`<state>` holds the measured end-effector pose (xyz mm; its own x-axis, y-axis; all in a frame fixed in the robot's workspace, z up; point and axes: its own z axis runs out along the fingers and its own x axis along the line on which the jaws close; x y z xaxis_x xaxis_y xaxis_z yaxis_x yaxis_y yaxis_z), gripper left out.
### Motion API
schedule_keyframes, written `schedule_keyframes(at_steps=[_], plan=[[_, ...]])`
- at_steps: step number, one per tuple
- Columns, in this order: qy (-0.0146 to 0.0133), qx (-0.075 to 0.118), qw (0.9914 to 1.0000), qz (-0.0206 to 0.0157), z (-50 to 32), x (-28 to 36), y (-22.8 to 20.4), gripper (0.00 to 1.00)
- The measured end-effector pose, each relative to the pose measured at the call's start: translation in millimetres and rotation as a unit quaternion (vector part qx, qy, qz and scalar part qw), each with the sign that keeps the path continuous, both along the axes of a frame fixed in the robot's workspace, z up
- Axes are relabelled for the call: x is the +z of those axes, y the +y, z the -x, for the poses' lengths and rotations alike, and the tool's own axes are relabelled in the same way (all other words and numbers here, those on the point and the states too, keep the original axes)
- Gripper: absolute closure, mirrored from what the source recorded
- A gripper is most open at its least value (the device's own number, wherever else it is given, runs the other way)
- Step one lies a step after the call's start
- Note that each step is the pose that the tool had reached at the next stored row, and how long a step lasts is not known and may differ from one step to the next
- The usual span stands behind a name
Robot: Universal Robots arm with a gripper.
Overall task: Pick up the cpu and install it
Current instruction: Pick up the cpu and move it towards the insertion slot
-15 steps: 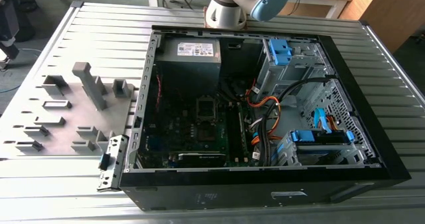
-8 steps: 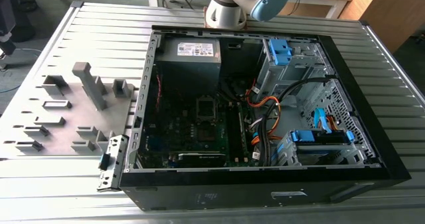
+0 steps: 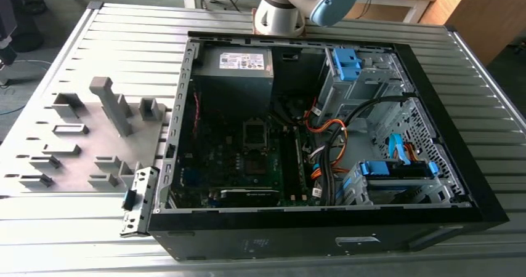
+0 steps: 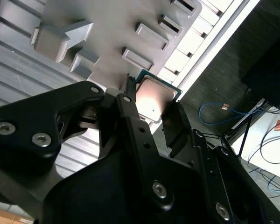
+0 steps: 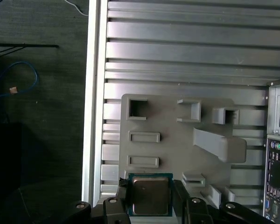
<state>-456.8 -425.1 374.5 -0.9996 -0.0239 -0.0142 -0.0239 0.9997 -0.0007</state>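
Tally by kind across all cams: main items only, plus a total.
cpu: 1, held between the pincer's fingers
pincer: 1
grey fixture plate: 1
open PC case: 1
Total: 4

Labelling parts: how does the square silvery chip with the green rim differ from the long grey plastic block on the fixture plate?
The thin square silvery cpu is shiny metal; the long grey plastic block is thick and matte. The cpu is gripped by the end effector; the block stands free on the grey fixture plate. Both are greyish.
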Motion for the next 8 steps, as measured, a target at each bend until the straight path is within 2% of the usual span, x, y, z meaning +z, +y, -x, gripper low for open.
schedule_keyframes(at_steps=[8], plan=[[0.0001,0.0,1.0,0.0,-2.9,0.1,0.0,0.53]])
